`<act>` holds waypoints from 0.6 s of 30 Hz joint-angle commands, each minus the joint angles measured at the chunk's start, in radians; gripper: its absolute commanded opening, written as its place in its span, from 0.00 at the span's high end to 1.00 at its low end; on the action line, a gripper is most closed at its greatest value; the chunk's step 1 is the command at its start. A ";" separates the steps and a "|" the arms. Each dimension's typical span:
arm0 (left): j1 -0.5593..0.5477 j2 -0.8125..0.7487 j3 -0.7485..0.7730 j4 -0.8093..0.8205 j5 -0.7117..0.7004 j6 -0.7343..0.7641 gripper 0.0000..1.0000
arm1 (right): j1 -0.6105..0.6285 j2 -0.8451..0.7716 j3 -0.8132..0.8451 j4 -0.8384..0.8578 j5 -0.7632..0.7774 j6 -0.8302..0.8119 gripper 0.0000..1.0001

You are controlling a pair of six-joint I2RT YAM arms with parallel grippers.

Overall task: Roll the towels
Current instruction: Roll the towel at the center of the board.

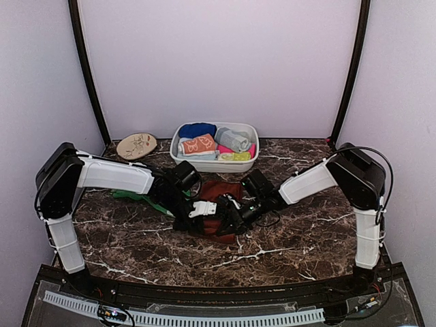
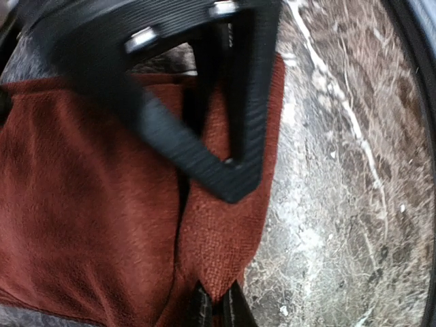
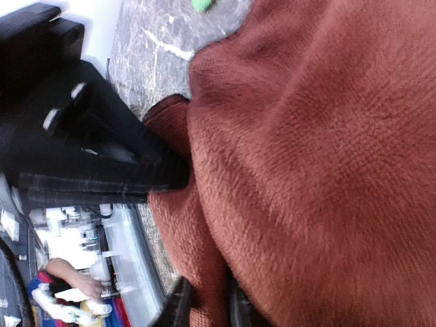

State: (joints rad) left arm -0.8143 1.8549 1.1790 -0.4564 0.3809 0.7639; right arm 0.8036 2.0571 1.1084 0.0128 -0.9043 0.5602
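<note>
Rust-brown and nubbly, the towel (image 1: 219, 193) lies rumpled on the table (image 1: 136, 238) between both pincers. The left pincer (image 2: 216, 310) is clamped on a raised fold near the towel's edge. The right pincer (image 3: 208, 306) is opening around another fold, with cloth bunched between its fingers.

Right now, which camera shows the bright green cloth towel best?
The top external view: the bright green cloth towel lies as a strip partly behind the left arm. The right wrist view catches only a tiny green scrap at its top edge; the left wrist view shows none.
</note>
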 commanded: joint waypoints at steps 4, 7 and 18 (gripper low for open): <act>0.113 0.092 0.072 -0.182 0.221 -0.094 1.00 | -0.006 -0.237 -0.138 0.046 0.369 -0.149 0.31; 0.116 0.120 0.088 -0.225 0.270 -0.092 1.00 | -0.006 -0.340 -0.179 0.029 0.533 -0.224 0.00; 0.106 0.110 0.099 -0.441 0.420 0.017 1.00 | -0.030 -0.812 -0.432 0.124 1.212 -0.148 0.00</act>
State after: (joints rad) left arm -0.6964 1.9701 1.2804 -0.7586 0.7326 0.7307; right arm 0.8143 1.3357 0.7418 0.0643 0.0628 0.3199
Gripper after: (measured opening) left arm 0.032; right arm 0.995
